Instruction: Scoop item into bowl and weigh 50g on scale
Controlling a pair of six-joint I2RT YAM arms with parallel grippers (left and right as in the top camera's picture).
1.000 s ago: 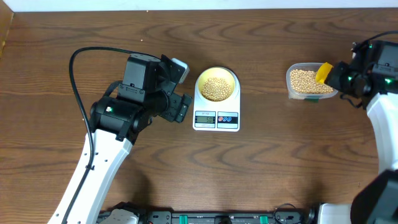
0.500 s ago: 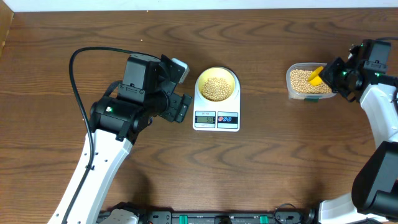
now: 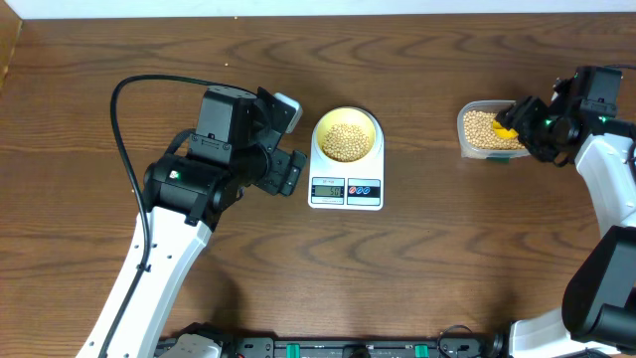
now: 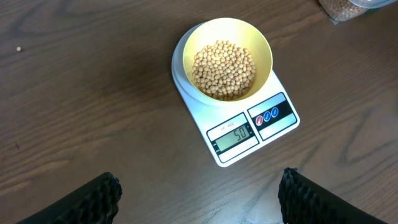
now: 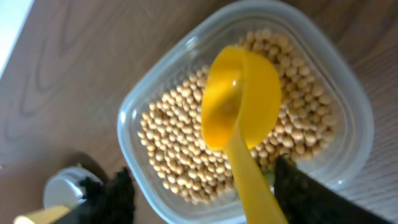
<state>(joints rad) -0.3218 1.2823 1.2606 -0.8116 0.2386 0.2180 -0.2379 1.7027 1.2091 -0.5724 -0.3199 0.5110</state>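
The pale yellow-green bowl (image 3: 321,129) (image 4: 186,43) sits on the white scale (image 3: 346,202) (image 4: 245,112), whose display reads 50. Tan beans (image 3: 346,140) (image 4: 224,70) fill the bowl's bottom. My left gripper (image 3: 290,141) (image 4: 199,199) hangs open just left of the scale, with nothing between its fingers. At the right, my right gripper (image 3: 528,130) (image 5: 208,193) stands open over the clear tub (image 3: 464,129) (image 5: 134,112) of beans (image 5: 180,155). A yellow scoop (image 3: 505,129) (image 5: 239,99) lies empty on those beans, its handle running between the spread fingers, close to the right one.
A single stray bean (image 4: 20,48) lies on the brown wooden table (image 3: 427,259), far left of the scale. The tub stands near the table's right edge, well apart from the scale.
My right gripper has gone from shut on the yellow scoop to open. The scoop has come down onto the beans in the tub. The left arm has not moved.
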